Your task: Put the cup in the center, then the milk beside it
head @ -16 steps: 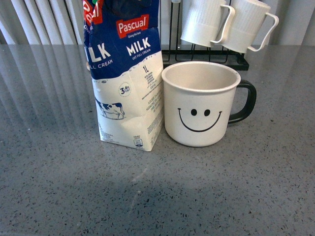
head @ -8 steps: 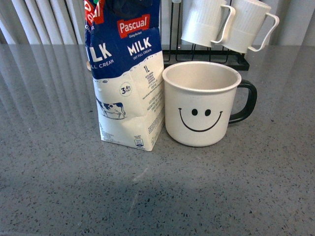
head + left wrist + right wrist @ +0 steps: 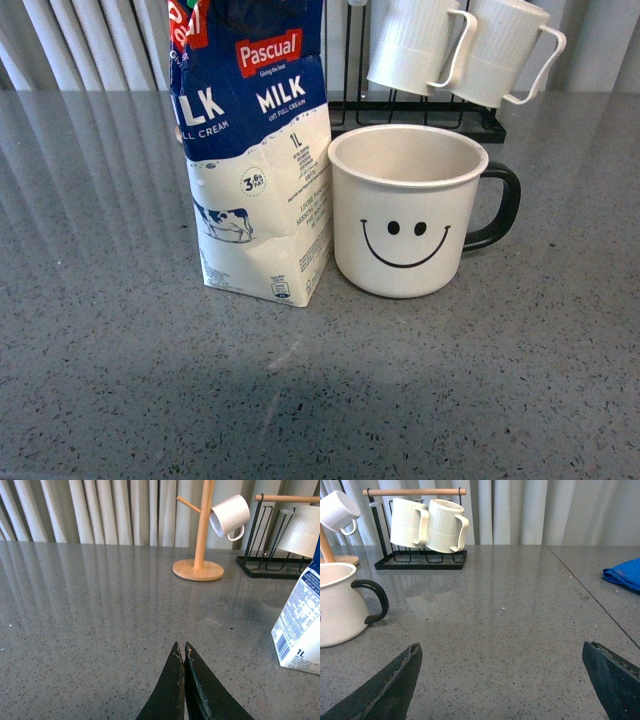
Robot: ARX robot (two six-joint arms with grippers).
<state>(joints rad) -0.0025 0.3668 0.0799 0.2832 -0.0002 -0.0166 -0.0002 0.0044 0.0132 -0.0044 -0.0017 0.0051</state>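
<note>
The cup (image 3: 405, 215), off-white with a black smiley face and black handle, stands upright on the grey table in the front view. The milk (image 3: 255, 150), a blue and white Pascual carton, stands right beside it on the left, almost touching. No arm shows in the front view. In the left wrist view my left gripper (image 3: 181, 647) is shut with nothing between its tips, low over bare table, and the milk (image 3: 300, 630) stands off to one side. My right gripper (image 3: 502, 650) is wide open and empty, with the cup (image 3: 340, 607) apart from it.
A black wire rack (image 3: 480, 120) with two ribbed white mugs (image 3: 460, 45) stands behind the cup. A wooden mug tree (image 3: 200, 555) holds a small white cup (image 3: 230, 515). A blue cloth (image 3: 622, 572) lies beyond a seam in the table.
</note>
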